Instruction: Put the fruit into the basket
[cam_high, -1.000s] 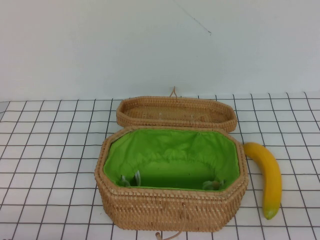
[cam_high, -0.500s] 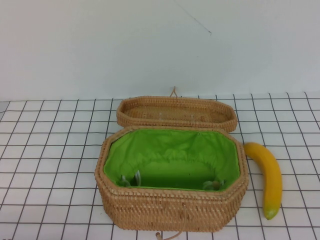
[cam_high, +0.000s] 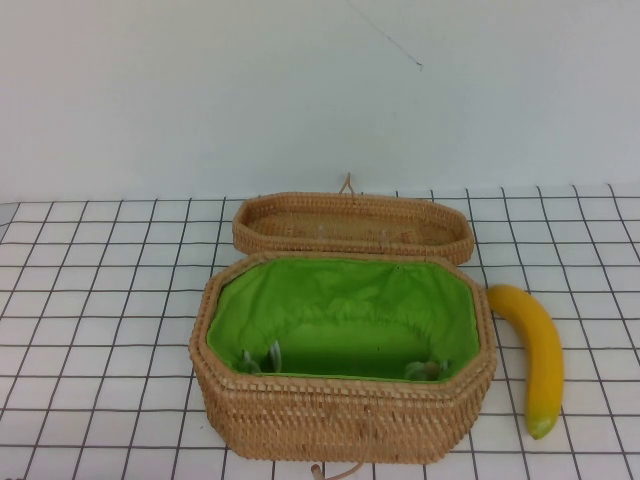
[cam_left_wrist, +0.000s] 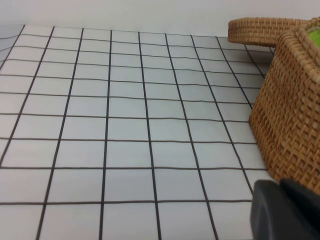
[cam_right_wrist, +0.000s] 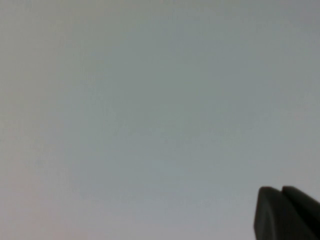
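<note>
The yellow banana (cam_high: 535, 350) with a greenish tip lies on the table just right of the basket, its tip toward the front. The open wicker basket (cam_high: 340, 420) has a green lining and nothing in it; its lid (cam_high: 350, 225) lies flat behind it. Neither gripper shows in the high view. In the left wrist view my left gripper (cam_left_wrist: 281, 182) is shut and empty, low over the table beside the basket's wall (cam_left_wrist: 292, 120). My right gripper (cam_right_wrist: 282, 189) is shut and empty, facing a plain grey surface.
A white table with a black grid (cam_high: 100, 300) spreads to the left and right of the basket. A plain wall (cam_high: 300, 100) stands behind. The lid also shows in the left wrist view (cam_left_wrist: 260, 30).
</note>
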